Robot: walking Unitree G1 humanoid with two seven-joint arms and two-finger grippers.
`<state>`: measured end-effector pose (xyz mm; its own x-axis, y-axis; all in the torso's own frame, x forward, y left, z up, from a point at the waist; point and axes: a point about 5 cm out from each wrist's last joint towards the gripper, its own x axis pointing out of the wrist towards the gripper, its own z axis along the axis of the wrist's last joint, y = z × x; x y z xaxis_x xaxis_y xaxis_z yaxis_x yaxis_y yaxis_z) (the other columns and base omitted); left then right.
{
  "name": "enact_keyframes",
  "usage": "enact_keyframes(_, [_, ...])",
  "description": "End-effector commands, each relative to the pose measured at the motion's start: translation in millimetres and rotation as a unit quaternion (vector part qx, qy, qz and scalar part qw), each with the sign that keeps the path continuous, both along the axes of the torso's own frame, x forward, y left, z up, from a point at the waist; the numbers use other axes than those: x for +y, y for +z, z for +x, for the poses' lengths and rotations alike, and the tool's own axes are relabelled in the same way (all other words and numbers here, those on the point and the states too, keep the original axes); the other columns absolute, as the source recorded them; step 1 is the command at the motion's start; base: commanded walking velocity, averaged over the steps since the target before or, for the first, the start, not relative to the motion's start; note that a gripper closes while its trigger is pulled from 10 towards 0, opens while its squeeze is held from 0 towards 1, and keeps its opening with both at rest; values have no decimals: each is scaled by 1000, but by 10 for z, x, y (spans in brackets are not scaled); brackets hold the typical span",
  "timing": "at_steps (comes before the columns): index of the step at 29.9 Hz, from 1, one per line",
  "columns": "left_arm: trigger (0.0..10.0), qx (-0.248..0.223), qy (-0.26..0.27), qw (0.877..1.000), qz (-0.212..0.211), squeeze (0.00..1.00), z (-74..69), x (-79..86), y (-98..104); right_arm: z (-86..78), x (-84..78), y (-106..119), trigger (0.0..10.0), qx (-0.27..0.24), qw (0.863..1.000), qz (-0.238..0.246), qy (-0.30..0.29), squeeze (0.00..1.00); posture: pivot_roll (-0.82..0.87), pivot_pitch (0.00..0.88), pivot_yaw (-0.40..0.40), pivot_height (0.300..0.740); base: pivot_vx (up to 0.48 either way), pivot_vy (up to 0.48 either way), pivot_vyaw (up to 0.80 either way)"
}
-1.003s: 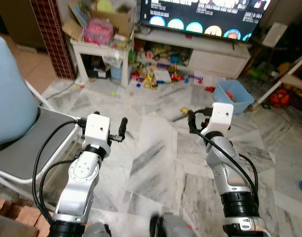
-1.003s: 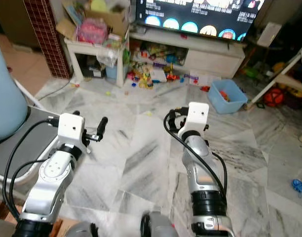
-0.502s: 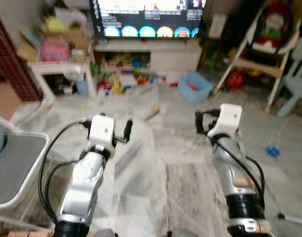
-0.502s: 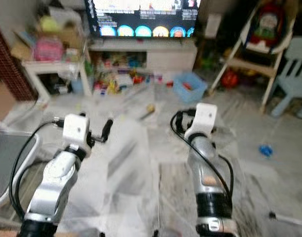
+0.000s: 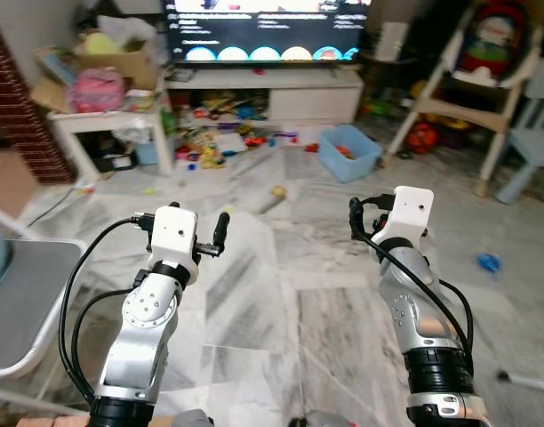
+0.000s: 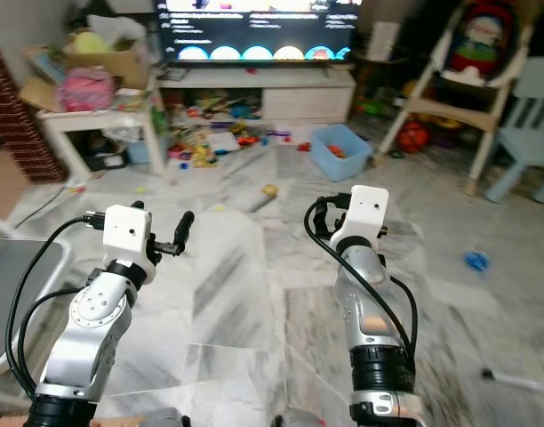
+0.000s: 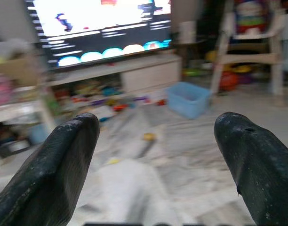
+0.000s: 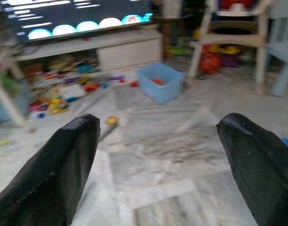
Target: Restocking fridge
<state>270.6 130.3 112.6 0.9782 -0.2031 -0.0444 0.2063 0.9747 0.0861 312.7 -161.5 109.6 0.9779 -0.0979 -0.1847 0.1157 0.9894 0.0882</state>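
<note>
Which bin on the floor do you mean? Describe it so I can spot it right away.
Find the television on the far wall with the low white cabinet under it. On the marble floor before the cabinet's right end sits the blue bin, open-topped with something orange inside.

L gripper, R gripper: jaws apart

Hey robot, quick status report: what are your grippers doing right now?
Left gripper open, empty. Right gripper open, empty. No fridge in sight. Ahead: blue bin and scattered toys on the floor.
</note>
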Motion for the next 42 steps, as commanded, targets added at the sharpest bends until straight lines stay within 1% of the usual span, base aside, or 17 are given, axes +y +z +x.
enact_keyframes(1, [10000, -1, -9, 1000, -8, 0, 8, -4, 25, 22, 5, 56, 10000, -8, 1000, -5, 2, 0, -15, 0, -26, 740, 0, 0, -800])
enact_keyframes(8, [10000, -5, -18, 1000, -8, 0, -4, -12, 38, 18, -2, 70, 10000, -10, 1000, -5, -1, 0, -16, 0, -21, 740, 0, 0, -800])
enact_keyframes(16, [10000, -7, -25, 1000, -15, 0, 4, -11, 62, 14, 25, 64, 10000, -9, 1000, -4, 1, 0, -7, 0, -24, 740, 0, 0, -800])
enact_keyframes(22, [10000, -8, -29, 999, -16, 0, -6, -10, 64, 38, 37, 90, 10000, -14, 1000, -6, 3, 0, 0, 0, -26, 740, 296, 0, -800])
enact_keyframes(40, [10000, -13, -34, 999, -22, 0, 20, -38, 83, 56, 18, 108, 10000, -20, 1000, -12, -2, 0, -1, 0, -26, 740, 319, -253, -800])
enact_keyframes(42, [10000, -12, -30, 999, -30, 0, 17, -38, 84, 52, 22, 100, 10000, -20, 1000, -12, -2, 0, 1, 0, -27, 740, 141, 0, -800])
